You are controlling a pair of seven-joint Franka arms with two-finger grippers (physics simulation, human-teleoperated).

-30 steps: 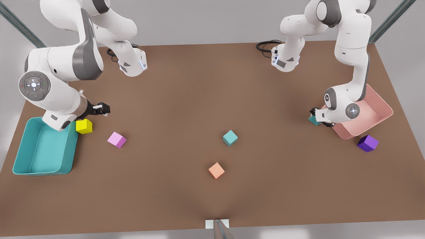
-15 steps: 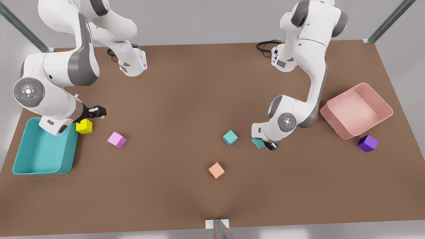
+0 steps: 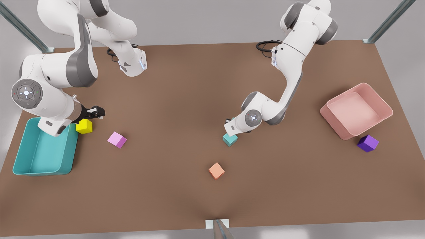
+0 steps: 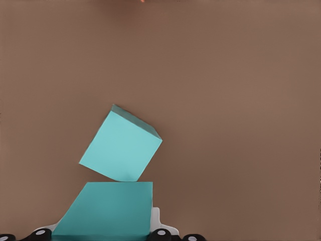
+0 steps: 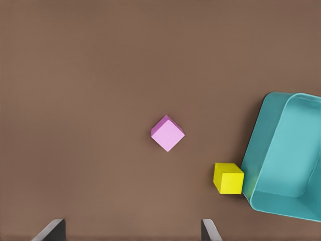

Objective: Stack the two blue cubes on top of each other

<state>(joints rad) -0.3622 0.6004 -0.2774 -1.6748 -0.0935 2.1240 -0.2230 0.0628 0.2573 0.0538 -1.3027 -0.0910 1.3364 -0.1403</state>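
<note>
One blue cube point(image 3: 230, 140) rests on the brown table near the middle; it is also seen in the left wrist view point(image 4: 122, 146). The other blue cube point(image 4: 108, 210) hangs just above and beside it, with my left gripper point(image 4: 103, 223) shut on it. In the front view the left gripper point(image 3: 231, 128) hovers right over the resting cube, and its white hand hides most of the held cube. My right gripper point(image 3: 96, 112) waits open above the table at the front view's left, its fingers point(image 5: 51, 231) wide apart with nothing between them.
A yellow cube point(image 3: 84, 126) sits against a teal tray point(image 3: 20, 162) at the front view's left, with a pink cube point(image 3: 117, 139) nearby. An orange cube point(image 3: 216, 170) lies in front of the middle. A pink tray point(image 3: 385, 111) and a purple cube point(image 3: 367, 143) are at the right.
My left arm has swung from beside the pink tray toward the front view's left, carrying its blue cube to just above the other one. The right arm has barely shifted.
</note>
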